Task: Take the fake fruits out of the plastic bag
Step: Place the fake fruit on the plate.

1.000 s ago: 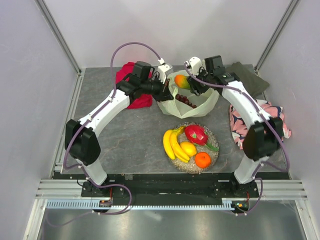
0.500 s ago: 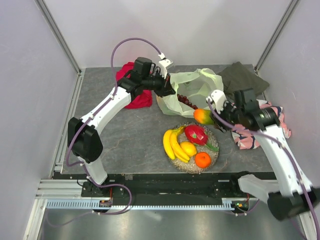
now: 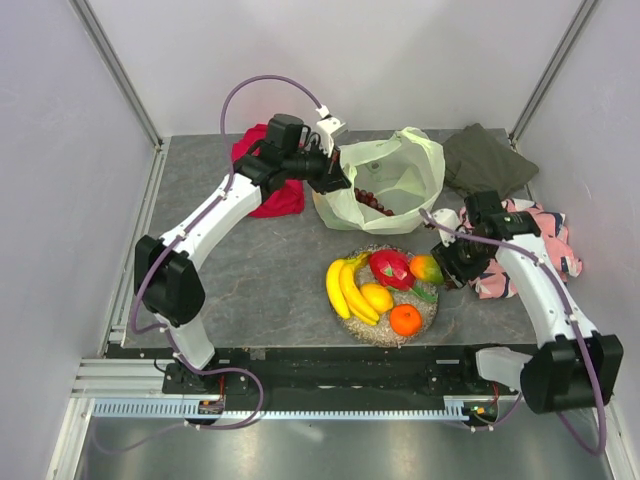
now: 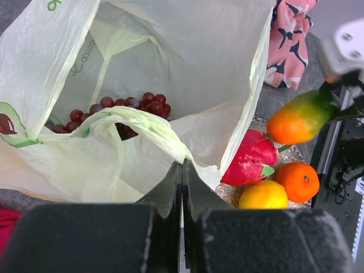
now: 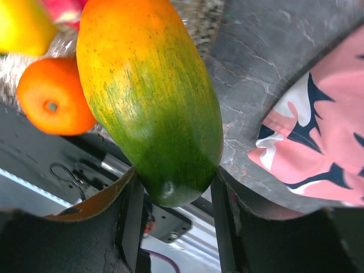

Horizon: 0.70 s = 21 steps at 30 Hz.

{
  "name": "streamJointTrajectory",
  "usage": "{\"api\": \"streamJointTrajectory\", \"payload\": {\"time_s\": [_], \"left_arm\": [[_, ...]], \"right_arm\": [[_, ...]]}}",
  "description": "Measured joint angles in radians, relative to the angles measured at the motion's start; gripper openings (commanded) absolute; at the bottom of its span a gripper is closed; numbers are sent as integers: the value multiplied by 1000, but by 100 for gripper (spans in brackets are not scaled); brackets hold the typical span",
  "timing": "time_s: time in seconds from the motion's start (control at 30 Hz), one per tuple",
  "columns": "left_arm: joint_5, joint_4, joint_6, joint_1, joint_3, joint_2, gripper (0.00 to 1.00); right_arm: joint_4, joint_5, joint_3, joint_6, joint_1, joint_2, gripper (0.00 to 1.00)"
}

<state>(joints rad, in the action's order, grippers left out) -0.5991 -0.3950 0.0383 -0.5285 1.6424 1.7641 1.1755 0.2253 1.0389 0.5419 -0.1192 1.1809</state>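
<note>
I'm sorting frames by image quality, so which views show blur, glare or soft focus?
Top external: sharp, evenly lit, soft shadows. Left wrist: plastic bag crisp, near fingers dark and soft. Right wrist: mango sharp, orange slightly blurred.

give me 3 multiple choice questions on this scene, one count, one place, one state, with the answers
1. How many fruits rest on the dish, leaving out the held one?
A two
B four
C six

2. Where are the grapes?
A in the plastic bag
B on the dish
C in the right gripper

3. The right gripper is:
A open and empty
B shut on the mango
C shut on the plastic bag

Answers:
1 B, the banana bunch, dragon fruit, lemon and orange lie there.
2 A, the left wrist view shows them at the bag's bottom.
3 B, the right wrist view shows the mango's green end clamped in it.
</note>
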Motion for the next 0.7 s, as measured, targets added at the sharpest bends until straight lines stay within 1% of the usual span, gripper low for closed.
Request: {"api": "streamJointTrajectory", "payload": {"time_s": [0.2,0.3,0.37,0.47,0.5,0.57,0.6,0.63,0.7], "left_arm": [[-3,0,0,0,-2,-21,2],[-3,1,-1,0,-2,-25,2],[-3,1,0,0,-4,-25,2],[-3,0,0,0,-9,-25,2],[-3,0,0,0,-10,-25,2],[-3,0,0,0,-11,-25,1],[-3,0,0,0,-11,-25,2],[-3,0,0,0,-11,-25,2],[-3,0,0,0,-11,-25,2]], "right_arm": [[-14,65,13,-56,158,147,35],[-8,97,17,-54,177,220,36],[-8,120,29,-50,176,270,38],[-7,149,58,-42,166,346,50],[-4,158,68,-37,160,371,58],[18,190,100,-13,130,444,66],[28,205,110,0,116,471,72],[48,228,119,18,100,502,98],[82,264,123,49,76,557,98]]}}
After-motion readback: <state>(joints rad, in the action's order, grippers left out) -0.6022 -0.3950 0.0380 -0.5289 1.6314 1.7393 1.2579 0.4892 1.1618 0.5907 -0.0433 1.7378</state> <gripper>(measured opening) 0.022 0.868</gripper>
